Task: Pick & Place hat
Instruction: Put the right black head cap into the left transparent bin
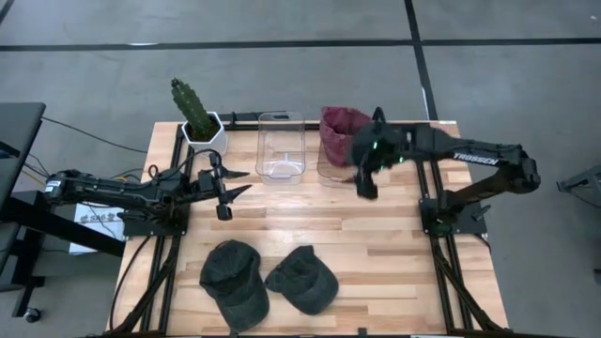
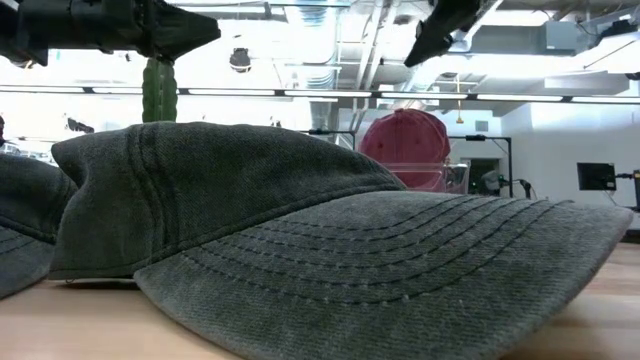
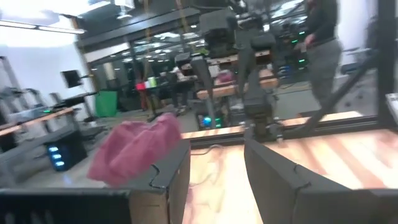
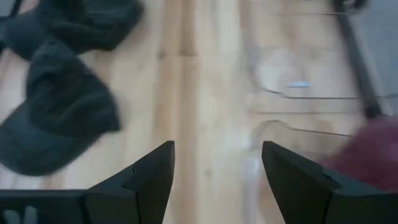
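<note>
A red hat (image 1: 343, 129) sits in a clear container (image 1: 327, 169) at the table's far side; it also shows in the low view (image 2: 405, 145). Two dark grey caps (image 1: 235, 282) (image 1: 302, 279) lie side by side on the table near its near edge. My right gripper (image 1: 364, 183) hangs open and empty just beside the red hat, on its near side, fingers pointing down (image 4: 217, 162). My left gripper (image 1: 242, 182) is open and empty over the table's left part, pointing toward the right (image 3: 217, 168).
An empty clear container (image 1: 281, 145) stands left of the one with the red hat. A cactus in a white pot (image 1: 199, 120) stands at the far left corner. Bare wood (image 1: 310, 221) lies between the containers and the grey caps.
</note>
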{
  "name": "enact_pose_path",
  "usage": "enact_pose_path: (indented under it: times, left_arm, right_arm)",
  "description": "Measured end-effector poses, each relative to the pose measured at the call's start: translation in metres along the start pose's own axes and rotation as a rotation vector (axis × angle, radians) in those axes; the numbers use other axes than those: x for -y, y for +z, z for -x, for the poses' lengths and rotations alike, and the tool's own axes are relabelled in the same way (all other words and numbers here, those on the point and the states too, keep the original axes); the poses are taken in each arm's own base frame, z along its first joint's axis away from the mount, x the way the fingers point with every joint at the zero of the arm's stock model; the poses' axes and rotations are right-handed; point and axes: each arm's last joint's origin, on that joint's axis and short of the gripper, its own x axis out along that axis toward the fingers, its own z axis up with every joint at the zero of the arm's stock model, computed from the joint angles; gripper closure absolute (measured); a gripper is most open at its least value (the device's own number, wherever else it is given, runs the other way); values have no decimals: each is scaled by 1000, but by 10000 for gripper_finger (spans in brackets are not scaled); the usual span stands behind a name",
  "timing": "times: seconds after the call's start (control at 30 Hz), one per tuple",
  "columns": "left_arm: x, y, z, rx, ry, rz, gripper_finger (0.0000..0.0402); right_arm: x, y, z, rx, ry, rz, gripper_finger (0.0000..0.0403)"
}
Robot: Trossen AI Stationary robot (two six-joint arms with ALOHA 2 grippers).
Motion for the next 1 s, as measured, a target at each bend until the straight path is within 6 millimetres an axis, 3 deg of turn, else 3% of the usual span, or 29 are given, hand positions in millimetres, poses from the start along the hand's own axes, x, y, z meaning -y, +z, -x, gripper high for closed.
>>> enact_pose_path:
  times: [0.2, 0.53, 0.73, 1.0]
  left_arm:
    - [7, -10, -4, -91, 4, 6, 253]
    - [40, -25, -18, -238, -69, 106, 253]
    - [61, -29, -16, -280, -157, 200, 253]
    - [78, -28, -14, -274, -219, 339, 253]
  right_arm:
    - [-48, 4, -26, -90, 19, 15, 168]
    - [-139, -6, -73, -231, 59, 42, 168]
    - [-199, -27, -94, -256, -51, 23, 168]
    - [-271, -71, -117, -200, -213, -20, 168]
